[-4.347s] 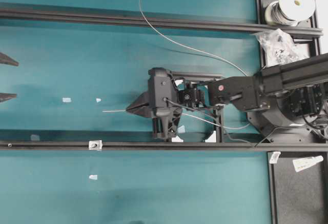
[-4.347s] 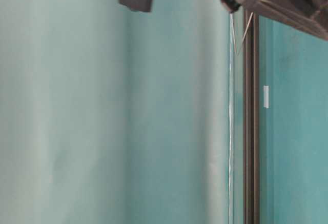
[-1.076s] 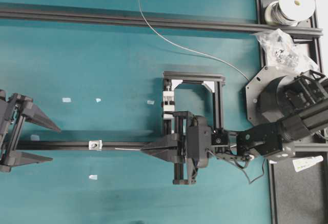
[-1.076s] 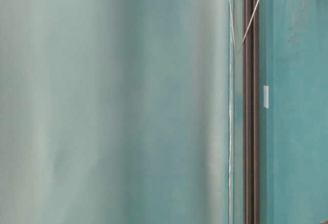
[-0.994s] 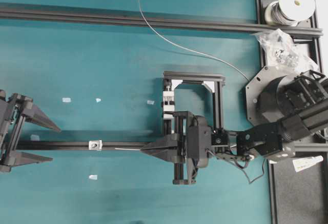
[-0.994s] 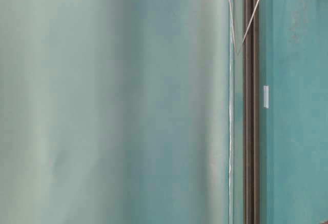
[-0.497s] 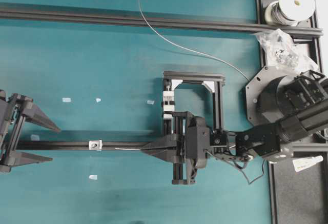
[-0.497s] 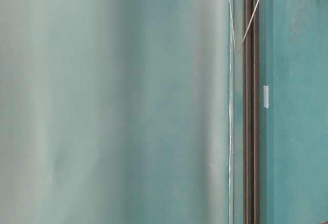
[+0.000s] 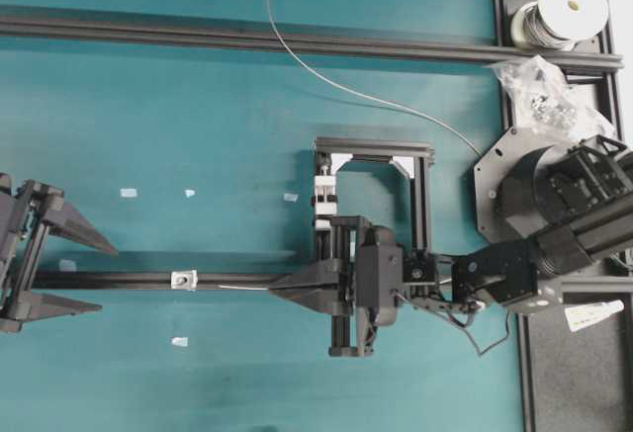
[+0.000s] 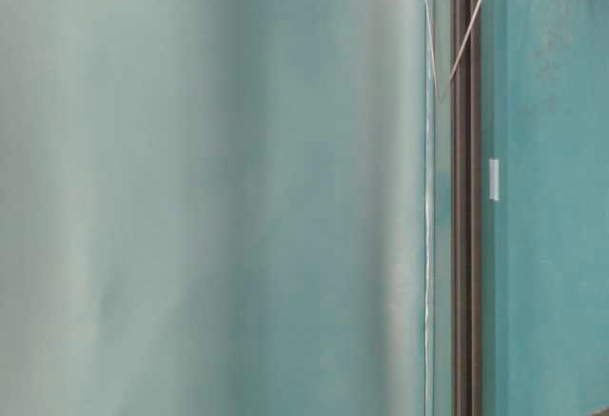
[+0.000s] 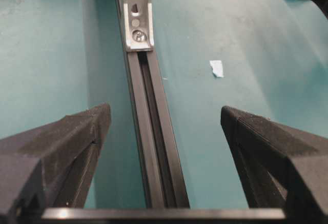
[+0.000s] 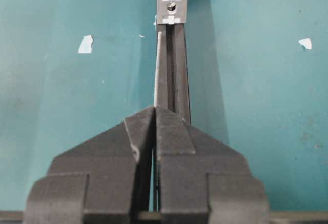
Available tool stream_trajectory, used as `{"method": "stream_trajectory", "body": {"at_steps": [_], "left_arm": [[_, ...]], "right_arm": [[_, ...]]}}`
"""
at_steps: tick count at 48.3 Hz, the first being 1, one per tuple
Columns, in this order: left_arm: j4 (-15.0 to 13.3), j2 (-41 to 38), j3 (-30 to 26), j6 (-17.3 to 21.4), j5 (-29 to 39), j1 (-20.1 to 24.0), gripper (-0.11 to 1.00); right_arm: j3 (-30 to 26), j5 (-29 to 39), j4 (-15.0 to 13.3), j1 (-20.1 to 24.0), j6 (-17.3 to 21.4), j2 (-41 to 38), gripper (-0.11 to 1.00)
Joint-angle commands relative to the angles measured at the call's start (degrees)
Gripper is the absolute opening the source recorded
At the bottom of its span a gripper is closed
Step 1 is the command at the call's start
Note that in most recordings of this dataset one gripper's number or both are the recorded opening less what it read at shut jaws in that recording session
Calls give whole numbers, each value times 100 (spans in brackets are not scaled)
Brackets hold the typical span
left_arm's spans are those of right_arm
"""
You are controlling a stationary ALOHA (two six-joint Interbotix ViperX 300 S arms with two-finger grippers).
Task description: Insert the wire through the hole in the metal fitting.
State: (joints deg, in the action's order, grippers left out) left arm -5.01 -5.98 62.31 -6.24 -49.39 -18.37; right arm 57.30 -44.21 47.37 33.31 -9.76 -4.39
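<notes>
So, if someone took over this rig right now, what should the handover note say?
Right gripper: shut on the wire, its straight free end sticking out ahead toward the metal fitting.
Left gripper: open, holding nothing, straddling the black rail short of the fitting.
The fitting sits on the rail between the two grippers.
Done: wire picked up and roughly lined up along the rail.
Left: the tip stops short of the fitting and looks slightly to one side of the hole in the right wrist view, so correct the aim, then push the wire through.
</notes>
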Motion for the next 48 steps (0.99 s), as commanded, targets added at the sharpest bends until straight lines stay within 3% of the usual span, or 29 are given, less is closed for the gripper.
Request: {"method": "stream_trajectory", "body": {"at_steps": [1, 48], "left_arm": [[18, 97, -79, 0, -53, -26, 79], [26, 105, -141, 0, 0, -26, 78]], "right_arm": [[-88, -70, 9, 26, 9, 44, -1], [-176, -378, 18, 35, 9, -272, -1]]}}
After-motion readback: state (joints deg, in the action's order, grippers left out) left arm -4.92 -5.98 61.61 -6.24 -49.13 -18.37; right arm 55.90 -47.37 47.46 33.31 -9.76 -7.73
